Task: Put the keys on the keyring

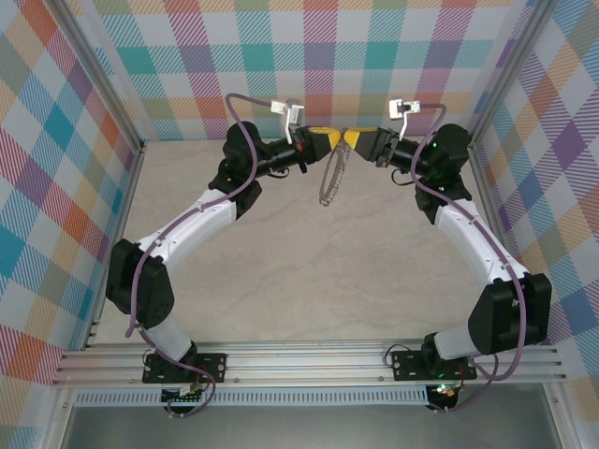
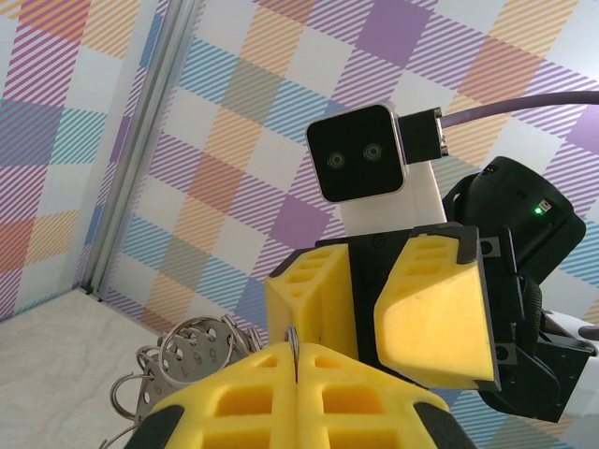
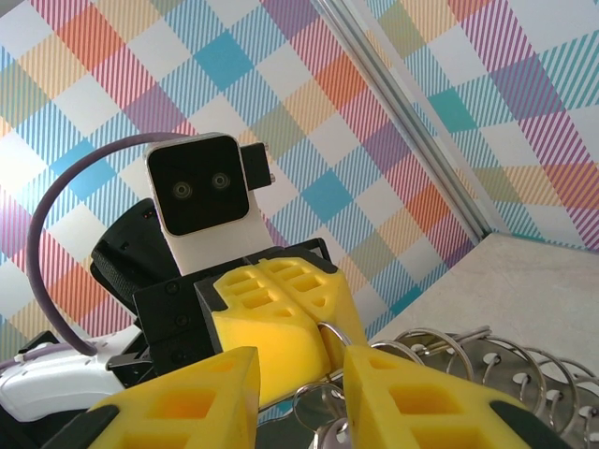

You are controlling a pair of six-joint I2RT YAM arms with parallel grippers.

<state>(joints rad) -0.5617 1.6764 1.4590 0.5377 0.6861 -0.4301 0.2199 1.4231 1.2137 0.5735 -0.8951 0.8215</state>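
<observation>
Both grippers are raised above the table and face each other tip to tip. My left gripper [image 1: 327,142] [image 2: 298,374] is shut on a thin wire loop of the grey keyring [image 1: 330,183], which hangs below it. The ring's numbered loops [image 2: 187,360] [image 3: 487,365] fan out beside the fingers. My right gripper [image 1: 357,140] [image 3: 299,402] is open, its yellow fingers [image 2: 430,309] straddling the left fingertips [image 3: 281,318]. A small split ring with a pale key head [image 3: 328,432] hangs low between the right fingers; most of the key is cut off by the frame edge.
The beige table [image 1: 309,271] lies below both arms. Checked walls [image 1: 309,56] with aluminium posts [image 1: 103,84] close in the back and sides. An aluminium rail [image 1: 309,360] carries the arm bases at the near edge.
</observation>
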